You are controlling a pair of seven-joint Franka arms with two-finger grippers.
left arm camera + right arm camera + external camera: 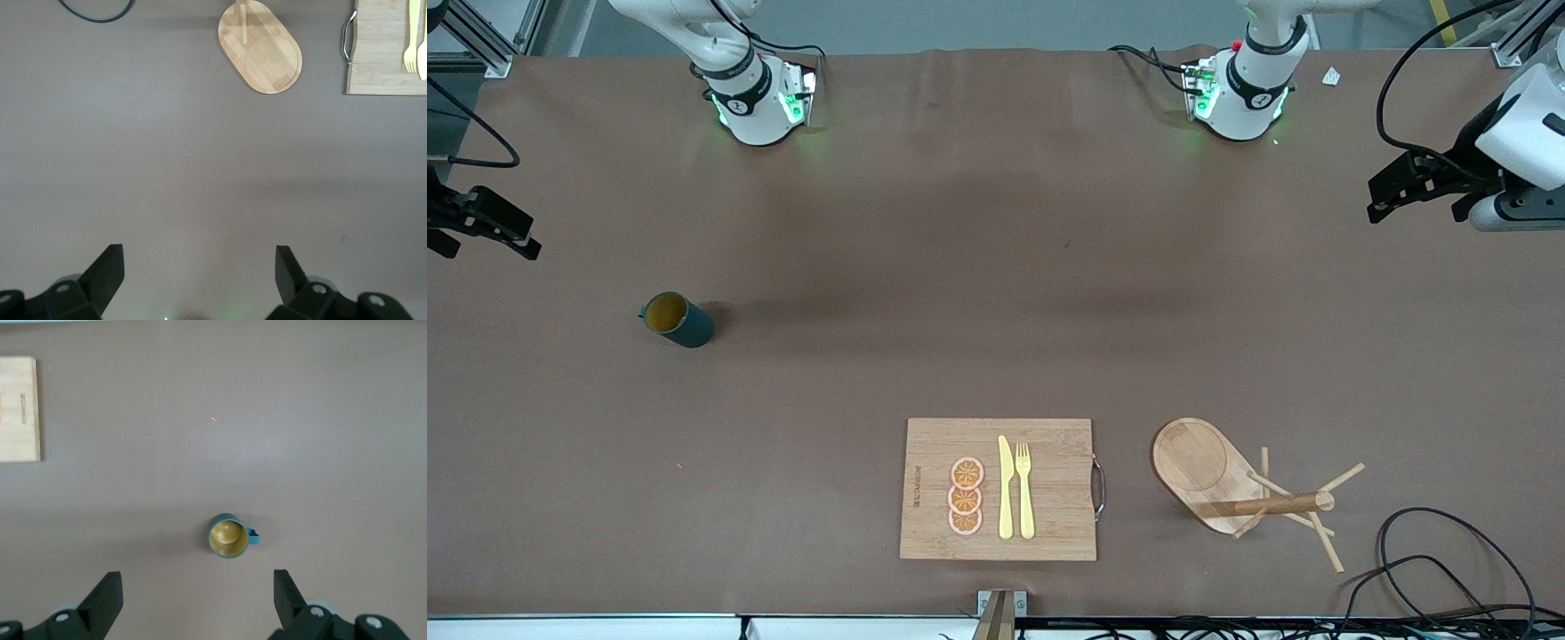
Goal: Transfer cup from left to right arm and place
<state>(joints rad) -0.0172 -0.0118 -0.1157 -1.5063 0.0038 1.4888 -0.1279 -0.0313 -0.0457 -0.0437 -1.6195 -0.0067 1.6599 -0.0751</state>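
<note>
Right wrist view shows our right gripper [198, 603] with its fingers spread wide and nothing between them, hanging over bare table with the cup [229, 536] standing just ahead of it. Our left gripper [200, 280] is spread just as wide and just as empty, up over the left arm's end of the table, with the wooden peg stand [261, 45] and the cutting board [385, 48] well apart from it.

We judge the task done: neither arm has hold of the cup, and it already stands on the right arm's side.

The cup sits upright on the table [925, 293] toward the right arm's end, farther from the front camera than the cutting board. It is a small dark teal mug with a yellowish-brown inside and a small side handle.
</note>
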